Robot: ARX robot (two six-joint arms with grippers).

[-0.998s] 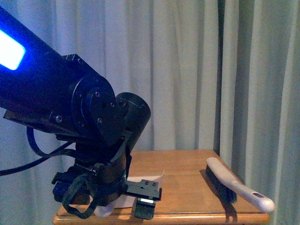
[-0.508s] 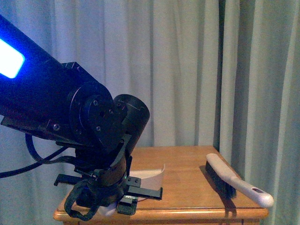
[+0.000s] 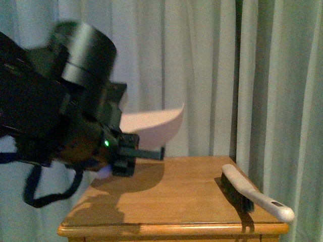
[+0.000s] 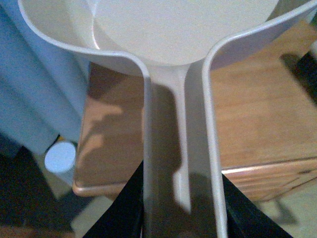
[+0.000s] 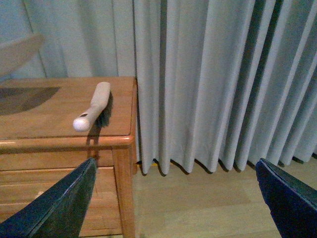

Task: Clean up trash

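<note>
Front view: the left pincer (image 3: 126, 157) holds a pinkish dustpan (image 3: 156, 123) in the air, well above a wooden table (image 3: 192, 194). One second ago the dustpan lay flat on the near left corner of the table with the arm low over it. Now the arm is raised and swung up and is blurred by motion. This suggests the sweeping is done and the pan is being carried off to be emptied. A white-handled brush (image 3: 252, 194) lies untouched on the right side of the table, and pale curtains (image 3: 202, 75) hang behind.

Left wrist view: the pincer's two dark fingers (image 4: 119, 213) are clamped narrowly on either side of the dustpan's handle (image 4: 178, 148). The bowl of the pan fills the upper part of the picture, and what shows of it is bare. The trash cannot be seen on the table or in the pan. It may sit in the part of the pan that is cut off from view, but that cannot be told. A small round pale-blue thing (image 4: 62, 157) sits down beside the table.

Right wrist view: the right pincer (image 5: 173, 208) is spread wide and holds nothing. It hangs off to the table's side, well apart from the brush.
</note>
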